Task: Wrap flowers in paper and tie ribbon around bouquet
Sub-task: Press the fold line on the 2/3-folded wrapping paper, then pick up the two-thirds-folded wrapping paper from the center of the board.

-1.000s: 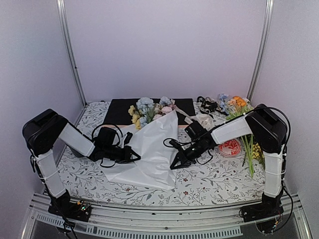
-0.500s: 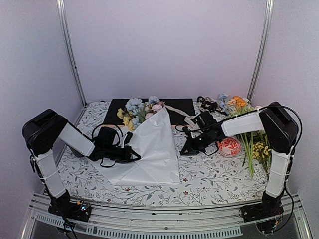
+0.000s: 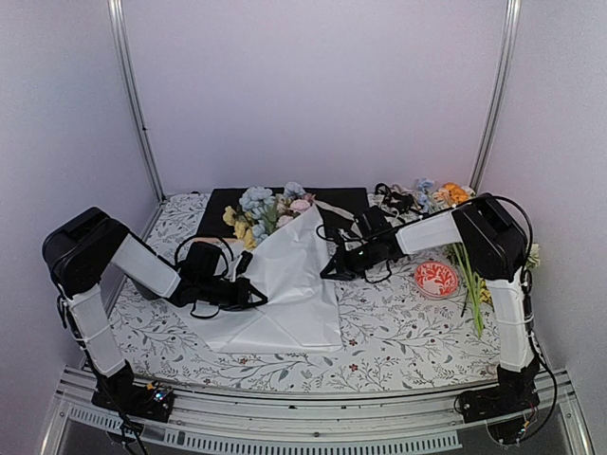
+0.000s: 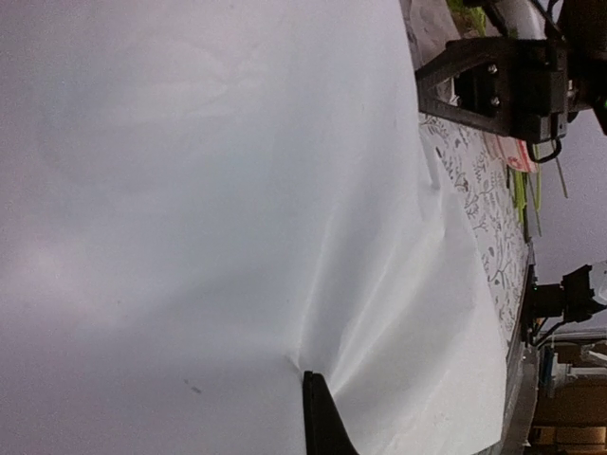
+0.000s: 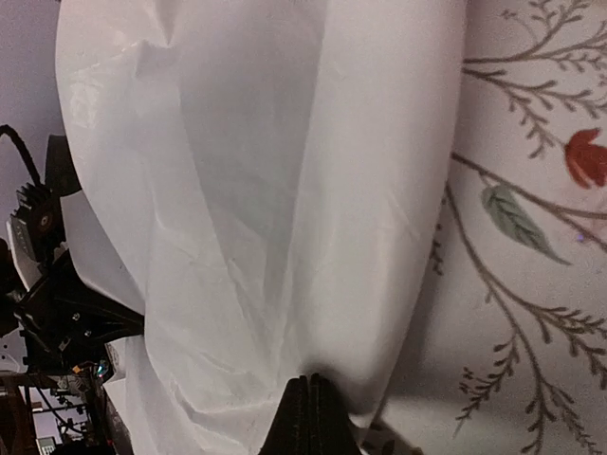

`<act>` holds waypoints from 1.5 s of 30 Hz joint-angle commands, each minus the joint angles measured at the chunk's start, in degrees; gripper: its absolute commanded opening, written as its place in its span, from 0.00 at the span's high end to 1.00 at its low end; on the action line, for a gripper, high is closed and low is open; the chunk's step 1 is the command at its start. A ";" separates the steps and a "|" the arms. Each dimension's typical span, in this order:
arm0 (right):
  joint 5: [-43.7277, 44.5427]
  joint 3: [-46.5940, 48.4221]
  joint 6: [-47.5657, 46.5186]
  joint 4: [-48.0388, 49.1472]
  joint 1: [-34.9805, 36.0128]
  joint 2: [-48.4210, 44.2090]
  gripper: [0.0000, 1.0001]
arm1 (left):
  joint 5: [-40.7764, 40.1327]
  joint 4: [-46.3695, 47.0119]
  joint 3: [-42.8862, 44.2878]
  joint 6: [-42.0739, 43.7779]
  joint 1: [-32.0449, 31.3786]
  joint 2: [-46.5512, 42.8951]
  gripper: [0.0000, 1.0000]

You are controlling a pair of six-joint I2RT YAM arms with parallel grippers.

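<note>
On the near middle of the bench (image 3: 398, 346), with its leaf-and-flower patterned cover, the white paper (image 3: 289, 294) lies folded over itself in a broad wedge, its wide flat end toward me and its narrow end running to the far side. Near the paper's middle the left tool (image 3: 254, 296) is pressed together on the sheet, and creases fan out from its dark fingertip (image 4: 322, 417) in the left wrist view. Slightly farther back, at the right edge, the right tool (image 3: 330, 272) is also closed, its tips over the paper. To the right, apart from the paper, sits a round red-and-white patterned disc (image 3: 437, 279). Beyond the paper's far end the flowers (image 3: 258, 207) poke out, blue, pink and pale yellow blooms lying over a black sheet (image 3: 220, 216). At the far right lie orange-and-yellow sprigs (image 3: 455, 194).
</note>
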 commanded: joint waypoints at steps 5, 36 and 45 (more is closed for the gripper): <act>11.55 -1.72 4.09 -4.86 -3.30 -3.30 1.00 | -4.09 -9.46 -1.49 1.27 0.39 1.93 1.00; -1.21 2.84 4.37 -13.68 15.81 5.12 1.00 | -11.28 -22.47 3.56 1.48 -0.61 -12.93 0.62; 0.10 0.95 3.78 -11.11 15.86 4.21 1.00 | -27.79 -45.85 -8.22 -11.17 0.60 -42.93 0.34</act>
